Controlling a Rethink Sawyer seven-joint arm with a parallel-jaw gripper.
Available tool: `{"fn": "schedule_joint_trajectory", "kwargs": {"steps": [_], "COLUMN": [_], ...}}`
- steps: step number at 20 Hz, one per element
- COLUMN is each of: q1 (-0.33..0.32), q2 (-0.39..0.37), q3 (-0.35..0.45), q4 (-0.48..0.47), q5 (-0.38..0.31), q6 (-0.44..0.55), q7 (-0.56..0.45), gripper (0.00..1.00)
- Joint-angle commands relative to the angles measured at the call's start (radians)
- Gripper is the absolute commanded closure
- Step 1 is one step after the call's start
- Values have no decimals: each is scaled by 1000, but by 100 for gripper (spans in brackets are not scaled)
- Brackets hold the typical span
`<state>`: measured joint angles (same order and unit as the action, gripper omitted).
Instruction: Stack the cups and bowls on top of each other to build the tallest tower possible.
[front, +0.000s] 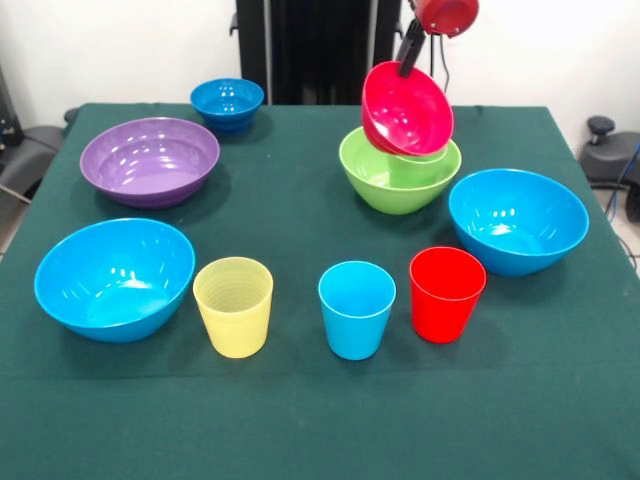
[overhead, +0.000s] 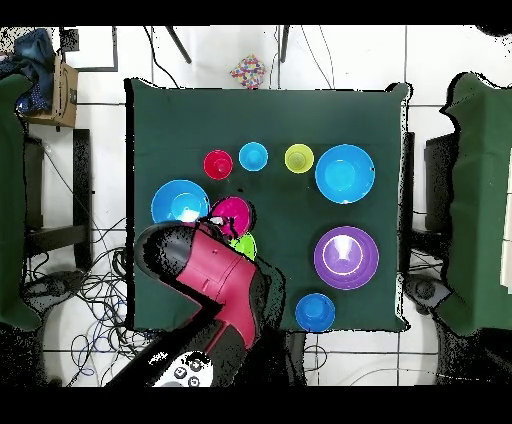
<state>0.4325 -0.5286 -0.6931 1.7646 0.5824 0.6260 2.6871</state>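
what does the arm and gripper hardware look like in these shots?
The arm has bulky crimson-red housings with black sections at the joints. A rounded red end piece sits at the wrist, and the gripper below it shows as thin black fingers. No markings or cables on the arm are legible.

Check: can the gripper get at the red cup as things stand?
Probably not yet: the gripper holds the tilted pink-red bowl over the lime green bowl. The red cup stands upright, uncovered, apart from its neighbours.
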Motion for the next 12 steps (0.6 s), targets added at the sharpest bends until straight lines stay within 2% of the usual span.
{"fn": "schedule_joint_trajectory", "kwargs": {"steps": [1, 12], "q1": [-6, -21], "q2": [21, 17], "q3": [73, 69], "q4": [-51, -49], "q5": [-68, -77], "q6": [83, 66], "q7": [105, 80], "gripper": [100, 100]}}
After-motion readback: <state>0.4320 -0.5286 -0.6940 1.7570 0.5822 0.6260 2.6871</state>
